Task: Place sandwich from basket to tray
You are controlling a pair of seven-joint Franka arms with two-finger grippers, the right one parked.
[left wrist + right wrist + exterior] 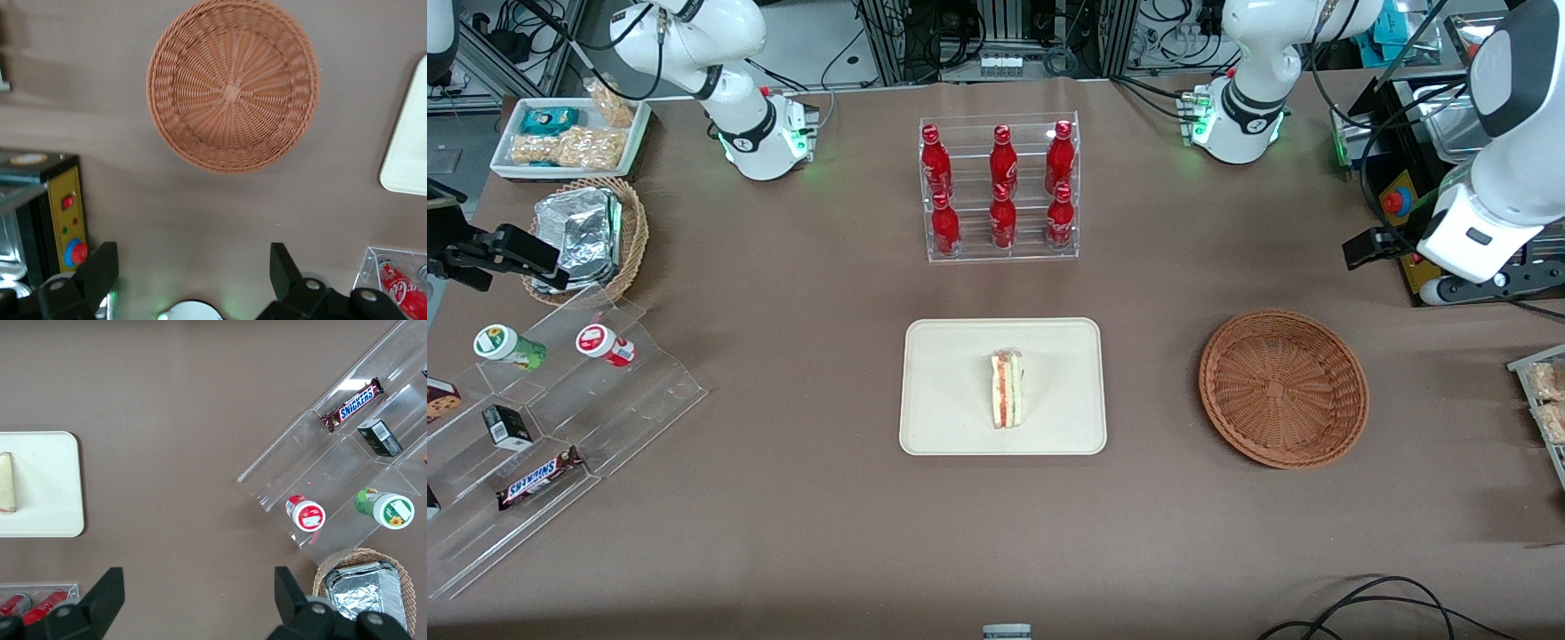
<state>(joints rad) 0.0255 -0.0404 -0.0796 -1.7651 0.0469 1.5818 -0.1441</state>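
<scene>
The sandwich [1008, 389] already lies on the tray [951, 418], long axis running toward the front camera, well apart from the open, empty hand [193, 277], which hangs raised above the bench [800, 516] near the empty basket [1283, 388].

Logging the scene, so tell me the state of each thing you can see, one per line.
sandwich: unwrapped, lying on the tray
tray: holds the sandwich
basket: empty
gripper: open, empty, above the table near the basket
bottles: capped, upright in rack
</scene>
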